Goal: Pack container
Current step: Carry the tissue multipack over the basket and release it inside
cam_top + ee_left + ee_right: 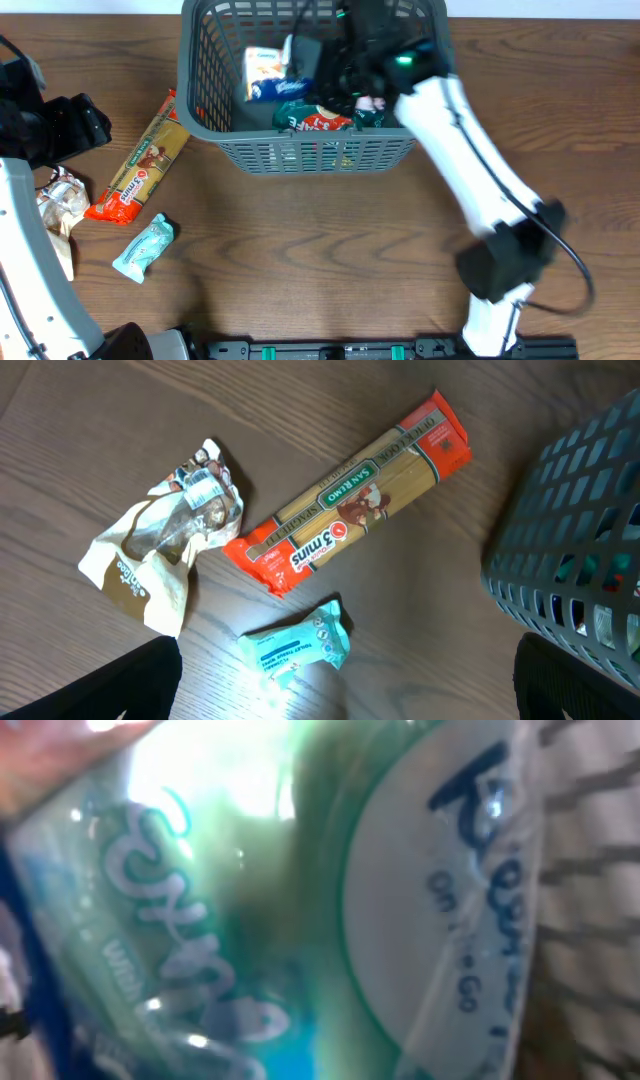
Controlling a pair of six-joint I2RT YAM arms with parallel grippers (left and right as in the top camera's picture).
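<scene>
- the basket (300,152) stands at the far middle of the worktop (320,260), with several packets inside.
- the right gripper (345,75) is down in the basket among the packets; i cannot tell if it is spread or pinching. its camera shows only a blurred green and white wrapper (330,900).
- the left gripper (345,680) hangs spread wide, left of the basket.
- under it lie a spaghetti packet (350,510), a teal packet (295,650) and a crumpled bag (160,550), all outside the basket.
</scene>
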